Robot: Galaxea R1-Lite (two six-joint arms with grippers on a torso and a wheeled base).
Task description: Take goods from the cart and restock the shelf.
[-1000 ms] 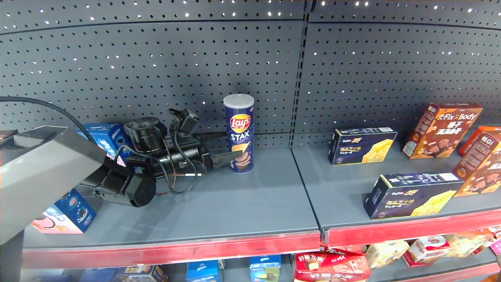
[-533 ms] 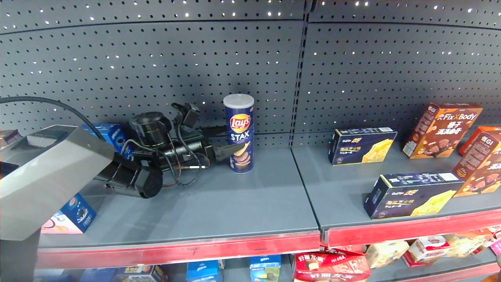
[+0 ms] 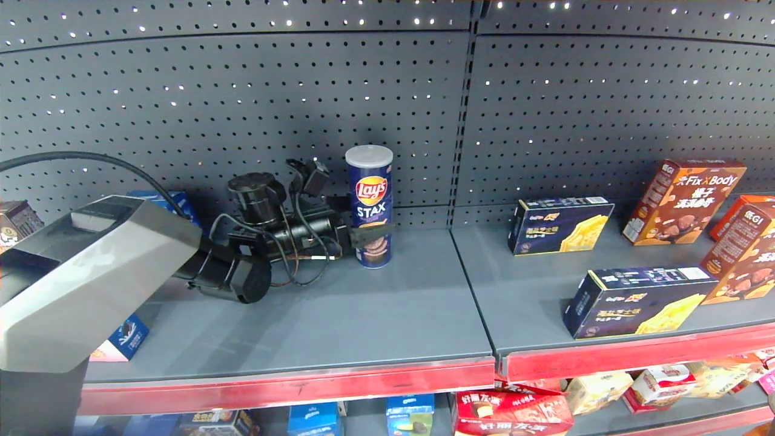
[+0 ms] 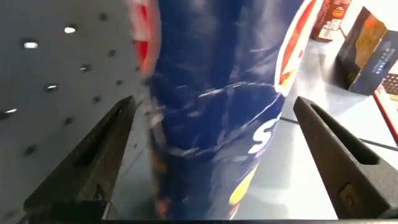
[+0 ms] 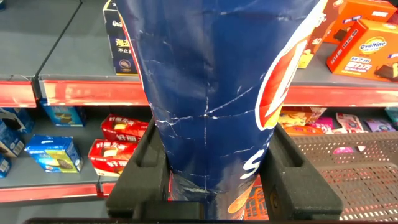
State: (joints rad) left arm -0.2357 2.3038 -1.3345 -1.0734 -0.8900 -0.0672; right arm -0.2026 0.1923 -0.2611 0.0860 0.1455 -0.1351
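Chips can [image 3: 369, 203] stands upright on the shelf [image 3: 363, 315], toward its far side near the pegboard panel [image 3: 242, 103]. The left end effector [image 4: 212, 109] is spread, with one finger on each side of the can's lower half and a narrow gap at each. Dark blue boxes [image 3: 560, 225] lie to the right. The right end effector [image 5: 217, 180] pinches a second chips can [image 5: 211, 81] between both fingers.

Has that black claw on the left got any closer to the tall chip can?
Yes. The left gripper slid right along the shelf to the chip can, which stayed put; its open fingers now flank it.
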